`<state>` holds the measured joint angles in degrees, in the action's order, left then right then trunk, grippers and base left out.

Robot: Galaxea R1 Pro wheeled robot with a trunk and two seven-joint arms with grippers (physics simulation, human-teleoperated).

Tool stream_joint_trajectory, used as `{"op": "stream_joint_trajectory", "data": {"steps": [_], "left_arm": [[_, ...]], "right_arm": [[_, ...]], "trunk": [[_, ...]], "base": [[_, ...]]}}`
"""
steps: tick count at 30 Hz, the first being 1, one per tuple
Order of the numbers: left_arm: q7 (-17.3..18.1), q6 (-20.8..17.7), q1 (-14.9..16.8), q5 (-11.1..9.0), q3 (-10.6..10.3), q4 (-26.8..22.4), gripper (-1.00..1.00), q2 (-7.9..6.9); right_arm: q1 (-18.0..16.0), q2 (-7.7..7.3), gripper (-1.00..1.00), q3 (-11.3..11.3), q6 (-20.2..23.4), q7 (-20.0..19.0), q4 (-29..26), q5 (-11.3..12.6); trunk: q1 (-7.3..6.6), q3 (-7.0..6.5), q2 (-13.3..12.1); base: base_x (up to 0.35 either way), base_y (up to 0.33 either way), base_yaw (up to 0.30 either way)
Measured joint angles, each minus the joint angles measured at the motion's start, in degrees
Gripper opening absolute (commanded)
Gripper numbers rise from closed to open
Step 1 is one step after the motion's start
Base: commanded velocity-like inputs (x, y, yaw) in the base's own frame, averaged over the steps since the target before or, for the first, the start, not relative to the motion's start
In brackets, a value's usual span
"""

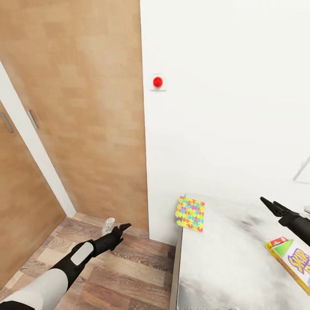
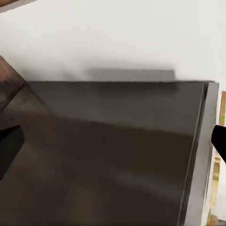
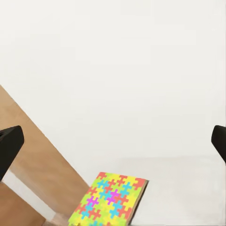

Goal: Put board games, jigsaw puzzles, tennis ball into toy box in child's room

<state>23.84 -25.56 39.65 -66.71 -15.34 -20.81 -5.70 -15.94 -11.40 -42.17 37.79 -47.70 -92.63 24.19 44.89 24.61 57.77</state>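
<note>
mostly yellow multicolour jigsaw puzzle [image 1: 190, 214], flat, overhanging table [image 1: 224, 258] corner

This is a room in a home, likely a child's: white walls, a wood plank floor [image 1: 129, 262] and tall wood-faced doors [image 1: 86, 107]. On a glossy pale table [image 1: 224, 267] against the wall lie a bright jigsaw [image 1: 190, 213] and a SKIP-BO box [image 1: 295, 262].

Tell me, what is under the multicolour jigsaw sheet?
The thin multicolour jigsaw sheet lies on the far left corner of the pale glossy table, overhanging its edge slightly. The tabletop directly beneath it is covered, so anything under it cannot be seen.
</note>
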Motion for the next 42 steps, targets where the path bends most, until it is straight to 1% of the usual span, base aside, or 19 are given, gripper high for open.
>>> {"op": "stream_joint_trajectory", "data": {"steps": [6,7,9,10,17,23,29,32,33,36,37,39,40,42], "left_arm": [[0.07,0.38,-0.10,0.41,-0.06,0.06,1.00,-0.04],[0.40,2.16,-0.22,-0.25,1.68,2.82,1.00,-0.24],[1.43,2.18,-0.21,-0.31,2.48,3.19,1.00,-0.29],[3.28,2.12,-0.21,-0.13,3.19,3.45,1.00,-0.50],[4.69,2.17,-0.69,-0.16,3.39,3.50,1.00,-0.91],[5.47,2.61,-1.24,-0.16,3.44,3.50,1.00,-1.60],[5.53,2.64,-1.28,-0.26,3.44,3.49,1.00,-1.64],[5.98,2.61,-1.27,-0.37,3.44,3.45,1.00,-1.59],[6.35,2.59,-1.27,-0.37,3.44,3.45,1.00,-1.58],[9.09,2.49,-1.27,-0.28,3.40,3.43,1.00,-1.58],[10.84,2.44,-1.27,-0.22,3.39,3.43,1.00,-1.60],[12.62,2.38,-1.27,-0.12,3.35,3.42,1.00,-1.61],[14.13,2.29,-1.27,-0.02,3.33,3.42,1.00,-1.62],[15.26,2.24,-1.27,0.05,3.31,3.42,1.00,-1.62]], "right_arm": [[-0.10,-0.11,1.00,-0.03,0.48,-0.50,-0.01,0.02],[-0.09,-0.12,1.00,0.07,0.51,-0.54,-0.02,0.05],[-0.11,-0.12,1.00,0.09,0.51,-0.56,-0.02,0.07],[-0.15,-0.18,1.00,0.11,0.51,-0.59,-0.02,0.04],[-0.16,-0.18,1.00,0.11,0.45,-0.62,-0.02,0.05],[-0.18,-0.13,1.00,0.17,0.02,-0.59,-0.01,0.02],[-0.18,-0.12,1.00,0.21,-0.09,-0.63,-0.01,0.02],[-0.19,-0.12,1.00,0.20,-0.10,-0.63,-0.01,0.02],[-0.19,-0.12,1.00,0.22,-0.10,-0.63,-0.02,0.02],[-0.17,-0.12,1.00,0.26,-0.11,-0.61,-0.02,0.02],[-0.17,-0.12,1.00,0.27,-0.11,-0.62,-0.02,0.01],[-0.17,-0.12,1.00,0.28,-0.14,-0.62,-0.02,0.01],[-0.16,-0.12,1.00,0.28,-0.14,-0.63,-0.02,0.01],[-0.16,-0.12,1.00,0.28,-0.13,-0.63,-0.02,0.01]], "trunk": [[0.00,-0.04,0.00],[0.00,-0.03,0.00],[0.00,-0.04,0.00],[0.00,-0.04,0.00],[0.00,-0.04,0.00],[0.00,-0.04,0.00],[0.00,-0.04,0.00],[0.00,-0.04,0.00],[0.00,-0.04,0.00],[0.00,-0.04,0.00],[0.00,-0.04,0.00],[0.00,-0.04,0.00],[0.00,-0.04,0.00],[0.00,-0.04,0.00]], "base": [[0.000,0.000,-0.291],[0.000,0.000,-0.294],[0.000,0.000,-0.294],[0.000,0.000,-0.294],[0.000,0.000,-0.274],[0.000,0.000,-0.101],[0.000,0.000,-0.049],[0.000,0.000,-0.182],[0.000,0.000,-0.237],[0.000,0.000,-0.259],[0.000,0.000,-0.275],[0.000,0.000,-0.281],[0.000,0.000,-0.285],[0.000,0.000,-0.288]]}}
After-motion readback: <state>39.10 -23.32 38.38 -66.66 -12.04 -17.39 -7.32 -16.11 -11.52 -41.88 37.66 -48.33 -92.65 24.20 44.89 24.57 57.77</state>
